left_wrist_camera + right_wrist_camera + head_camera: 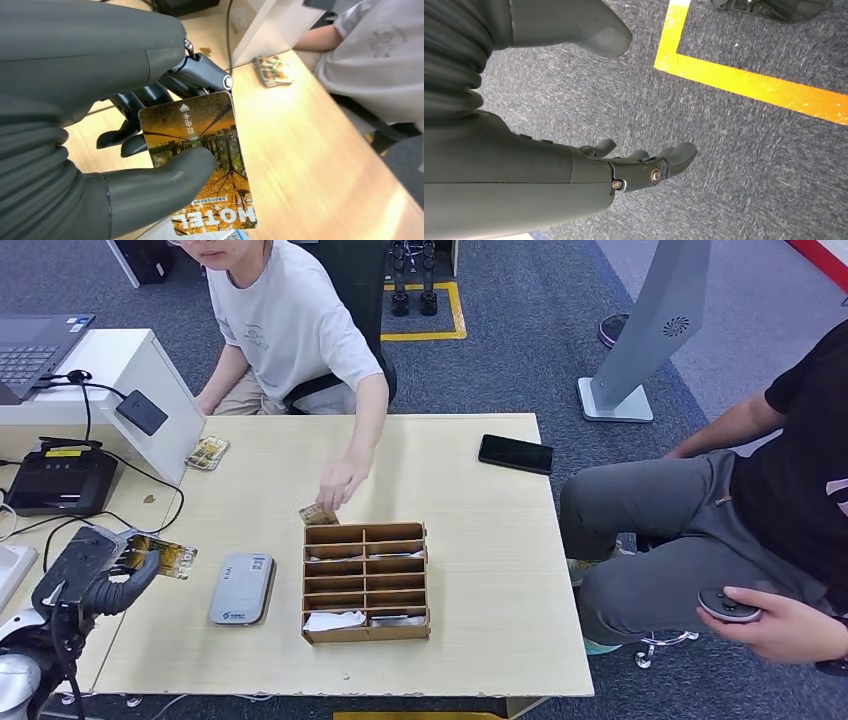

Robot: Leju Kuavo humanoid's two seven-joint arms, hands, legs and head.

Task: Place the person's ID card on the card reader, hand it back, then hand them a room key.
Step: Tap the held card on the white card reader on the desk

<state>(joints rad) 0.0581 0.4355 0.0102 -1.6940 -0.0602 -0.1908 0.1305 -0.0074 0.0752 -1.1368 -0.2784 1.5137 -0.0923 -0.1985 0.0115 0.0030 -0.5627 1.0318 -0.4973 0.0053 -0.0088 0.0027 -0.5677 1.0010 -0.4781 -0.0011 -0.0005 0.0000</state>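
Over the counter's [470, 490] near-left edge, the left robot hand [95, 575] pinches a room key [165, 558]; handover seems next, toward the person's hand [342, 483].

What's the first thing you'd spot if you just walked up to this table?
The left robot hand at the table's near left corner, holding an orange hotel card between thumb and fingers. Next, the wooden card box in the middle of the table, with a person's hand touching a card at its far edge. A black phone lies at the far right.
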